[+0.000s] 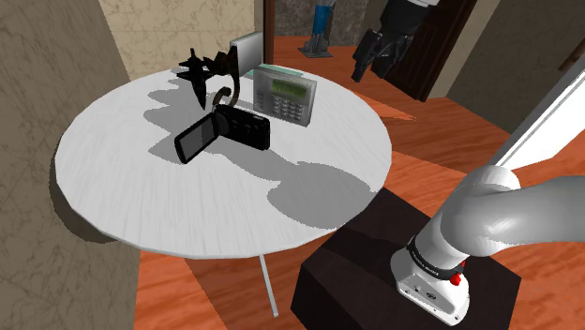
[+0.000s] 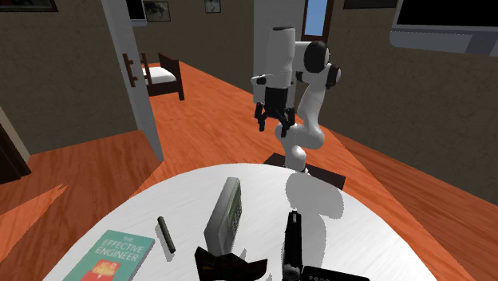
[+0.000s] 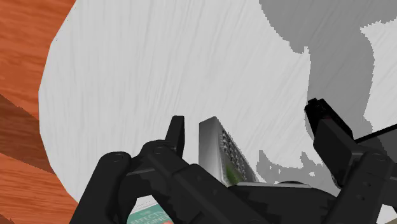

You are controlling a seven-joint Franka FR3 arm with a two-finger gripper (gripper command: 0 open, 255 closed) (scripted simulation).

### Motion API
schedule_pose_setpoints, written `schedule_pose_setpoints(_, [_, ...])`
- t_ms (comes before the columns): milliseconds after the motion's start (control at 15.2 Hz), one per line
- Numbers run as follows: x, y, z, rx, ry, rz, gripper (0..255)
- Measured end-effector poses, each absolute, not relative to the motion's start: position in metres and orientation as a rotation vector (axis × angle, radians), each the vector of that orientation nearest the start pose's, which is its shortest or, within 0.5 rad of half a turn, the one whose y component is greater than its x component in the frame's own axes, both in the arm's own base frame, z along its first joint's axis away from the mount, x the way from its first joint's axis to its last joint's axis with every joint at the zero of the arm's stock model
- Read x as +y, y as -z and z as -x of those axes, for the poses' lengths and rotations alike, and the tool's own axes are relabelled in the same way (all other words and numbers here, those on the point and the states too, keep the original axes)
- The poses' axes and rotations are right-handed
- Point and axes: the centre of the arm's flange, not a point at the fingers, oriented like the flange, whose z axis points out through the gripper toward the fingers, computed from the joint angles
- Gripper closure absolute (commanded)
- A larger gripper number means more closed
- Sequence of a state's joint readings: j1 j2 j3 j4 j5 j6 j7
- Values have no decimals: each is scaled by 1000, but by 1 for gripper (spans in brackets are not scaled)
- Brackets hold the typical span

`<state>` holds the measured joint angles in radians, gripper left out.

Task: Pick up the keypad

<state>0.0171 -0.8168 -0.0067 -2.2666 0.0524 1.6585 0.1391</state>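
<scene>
My gripper (image 3: pixel 245 116) is wide open and holds nothing; the two fingers stand well apart with only air between them. The keypad (image 1: pixel 287 96) reads to me as a rigid grey box, light enough for a single pinch. Its casing looks smooth and probably a little slippery, and the buttons and small green display are the parts I would rather not crush. It stands up on one narrow edge on the round white table (image 1: pixel 112 178), so I judge it tippy: one finger arriving before the other could knock it flat. I think the best hold is across its thin dimension, near the upper edge, with both pads square to the flat faces and modest pressure. The keypad is well below me and somewhat ahead, roughly in line with the gap between my fingers. A black camcorder (image 1: pixel 225 131) sits just beside it, so I would come down straight
</scene>
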Motion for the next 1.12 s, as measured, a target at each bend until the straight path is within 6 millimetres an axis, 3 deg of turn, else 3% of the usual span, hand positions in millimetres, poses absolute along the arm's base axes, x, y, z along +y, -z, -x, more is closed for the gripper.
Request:
schedule_pose_setpoints(132, [5,-649,-312,174,304,3048,0])
schedule_pose_setpoints(264, [-2,-645,-334,110,275,3051,0])
schedule_pose_setpoints(858, [-21,-609,-460,-248,114,3044,0])
schedule_pose_setpoints(1122, [-17,-591,-519,-408,39,3025,0])
